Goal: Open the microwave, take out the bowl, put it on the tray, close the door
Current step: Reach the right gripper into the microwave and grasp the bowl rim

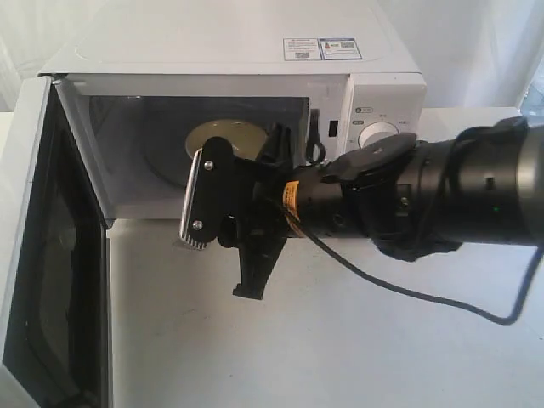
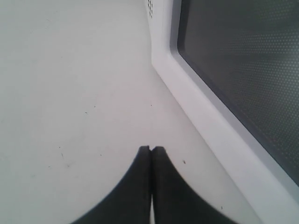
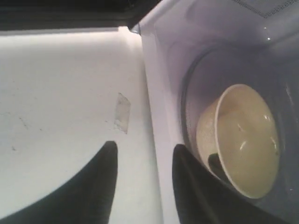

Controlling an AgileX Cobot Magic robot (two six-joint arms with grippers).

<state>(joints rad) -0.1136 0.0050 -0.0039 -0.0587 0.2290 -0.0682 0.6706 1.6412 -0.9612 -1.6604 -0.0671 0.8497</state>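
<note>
The white microwave (image 1: 212,42) sits at the back of the worktop (image 1: 340,357), in the upper half of the exterior view. Its door (image 1: 38,255) is swung wide open and fills the left edge of that view, from top to bottom. You can see its dark window from the side.

The bowl (image 1: 228,138) is inside the microwave, near the middle of the opening. It is small, round and cream colored. In the exterior view only its top part shows, because the right gripper (image 1: 223,246) is in front of it. In the right wrist view the bowl (image 3: 243,140) shows well. It sits on the clear glass plate (image 3: 191,93) and is empty.

The right arm comes in from the right edge of the exterior view. Its gripper is in the middle of the picture, just in front of the opening. The right gripper (image 3: 145,147) is partly open and holds nothing. One finger is over the worktop, and the other is over the front edge of the microwave, close to the bowl. It may touch the bowl, but I cannot tell. A small bit of clear tape (image 3: 122,112) is stuck on the worktop near the opening.

The left gripper (image 2: 151,148) is pressed tight together, with nothing between its fingers. It is well above the worktop, beside the open door (image 2: 210,126).

A round white dial (image 1: 378,136) shows on the right side of the microwave, above the arm. Two stickers (image 1: 323,48) are on its top.
</note>
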